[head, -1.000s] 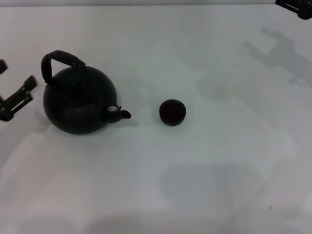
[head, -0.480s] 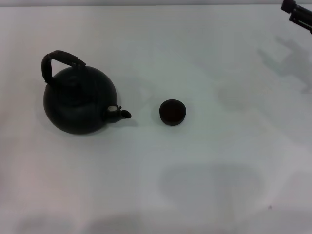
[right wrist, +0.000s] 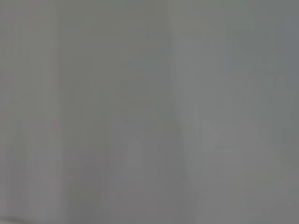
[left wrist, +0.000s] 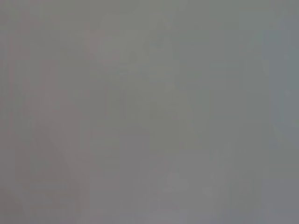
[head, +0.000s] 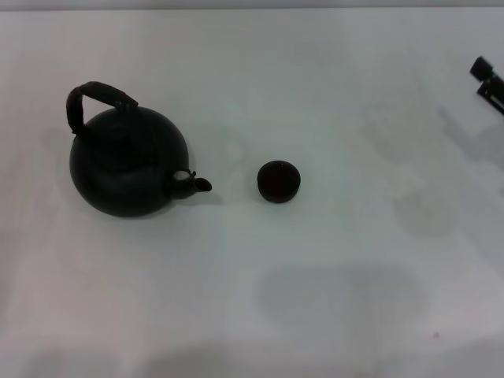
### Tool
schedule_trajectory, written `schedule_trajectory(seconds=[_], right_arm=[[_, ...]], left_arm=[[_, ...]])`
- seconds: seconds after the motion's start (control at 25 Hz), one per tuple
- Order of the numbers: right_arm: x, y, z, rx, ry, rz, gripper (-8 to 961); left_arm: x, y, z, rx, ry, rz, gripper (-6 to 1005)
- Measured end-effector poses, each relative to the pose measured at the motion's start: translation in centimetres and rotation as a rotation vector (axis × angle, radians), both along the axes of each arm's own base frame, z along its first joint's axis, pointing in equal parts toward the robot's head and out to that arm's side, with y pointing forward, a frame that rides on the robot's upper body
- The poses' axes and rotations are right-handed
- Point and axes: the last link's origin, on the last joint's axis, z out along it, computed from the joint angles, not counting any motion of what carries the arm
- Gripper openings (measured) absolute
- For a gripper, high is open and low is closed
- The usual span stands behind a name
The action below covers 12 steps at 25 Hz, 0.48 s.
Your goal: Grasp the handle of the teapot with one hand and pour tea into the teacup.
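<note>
The black teapot stands on the white table at the left, its short spout pointing right toward the teacup. Its arched dark handle loops over the top. The small dark teacup sits upright near the middle, a short gap right of the spout. My right gripper just shows at the right edge, far from both, with its two fingers apart and nothing between them. My left gripper is out of view. Both wrist views show only a plain grey surface.
The white table spreads around the teapot and cup. Faint shadows lie on it at the right and lower middle. Nothing else stands on it.
My left gripper, seen at the left edge beside the teapot a second ago, has gone out of view. My right gripper has moved down the right edge from the top corner. Teapot and cup have not moved.
</note>
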Motion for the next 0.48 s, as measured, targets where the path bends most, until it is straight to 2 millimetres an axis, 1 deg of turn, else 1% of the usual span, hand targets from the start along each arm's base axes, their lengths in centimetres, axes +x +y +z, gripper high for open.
schedule_trajectory(seconds=[0.12,0.2,0.48], right_arm=[[0.2,-0.3,-0.9,0.0,-0.046,0.001,764],[0.4,-0.5,-1.2,0.004,-0.066,-0.004,764],[1.0,-0.6,-1.2,0.027,-0.114,-0.025,764]], left_arm=[[0.1,0.4,-0.2,-0.01,-0.033,-0.007,804],[0.3,0.9,-0.7,-0.023,-0.06,-0.02,803],[1.2,2.8,-2.7,-0.066,-0.129,-0.052,803]])
